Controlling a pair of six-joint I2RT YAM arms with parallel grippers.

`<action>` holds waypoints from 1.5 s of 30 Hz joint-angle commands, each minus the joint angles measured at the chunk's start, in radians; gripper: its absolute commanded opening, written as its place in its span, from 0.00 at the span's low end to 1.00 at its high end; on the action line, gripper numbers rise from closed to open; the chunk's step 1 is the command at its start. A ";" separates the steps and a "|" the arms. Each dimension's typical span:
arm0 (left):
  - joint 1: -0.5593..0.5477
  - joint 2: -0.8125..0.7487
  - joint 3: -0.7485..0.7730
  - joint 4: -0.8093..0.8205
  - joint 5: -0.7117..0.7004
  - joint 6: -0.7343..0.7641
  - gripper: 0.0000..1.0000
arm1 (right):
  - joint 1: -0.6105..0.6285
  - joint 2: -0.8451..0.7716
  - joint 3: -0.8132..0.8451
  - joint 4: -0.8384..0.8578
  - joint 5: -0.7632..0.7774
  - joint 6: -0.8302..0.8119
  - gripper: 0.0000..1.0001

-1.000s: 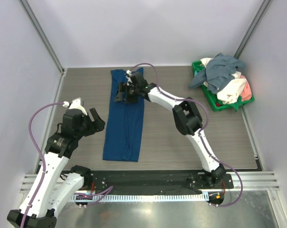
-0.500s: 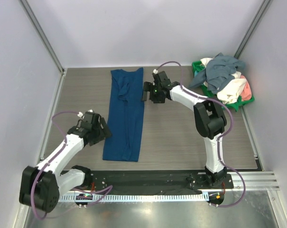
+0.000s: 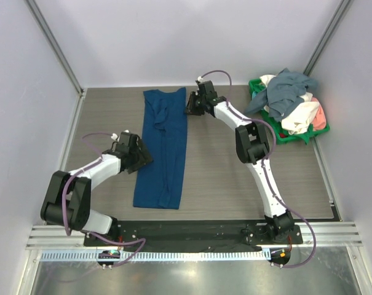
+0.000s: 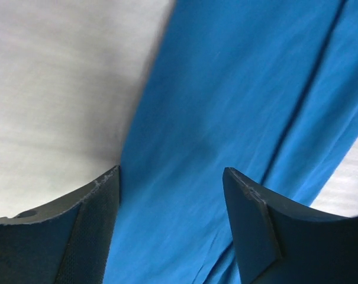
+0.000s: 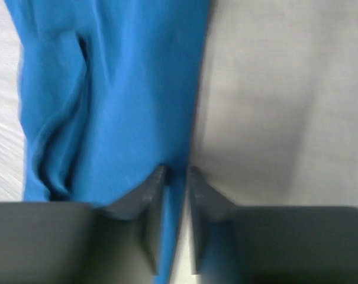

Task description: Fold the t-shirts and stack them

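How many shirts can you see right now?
4 visible: a blue shirt flat on the table, plus a grey-blue shirt, a white shirt and a pink shirt heaped in the green basket. More may be hidden underneath.

Bright, even overhead light casts soft shadows; close wrist views blur (the right fingers (image 5: 144, 198) most).

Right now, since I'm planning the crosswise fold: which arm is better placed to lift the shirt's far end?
Probably right: the right gripper is nearly shut on the shirt at its far end, while the left gripper sits open at its left edge, mid-length.
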 commanded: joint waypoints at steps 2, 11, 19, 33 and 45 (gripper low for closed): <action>-0.003 0.130 0.080 0.067 0.079 0.012 0.69 | -0.029 0.170 0.194 -0.016 0.000 0.062 0.19; -0.005 -0.003 0.122 -0.025 0.081 0.014 0.70 | -0.071 0.096 0.202 0.127 -0.054 0.055 0.80; -0.023 -0.327 -0.042 -0.143 0.044 -0.036 0.74 | -0.069 -0.424 -0.525 0.200 0.076 0.072 0.88; -0.084 -0.511 -0.315 -0.183 -0.017 -0.173 0.71 | 0.303 -1.032 -1.539 0.278 0.173 0.389 0.78; -0.155 -0.632 -0.406 -0.257 -0.015 -0.251 0.66 | 0.576 -1.066 -1.699 0.487 0.193 0.633 0.64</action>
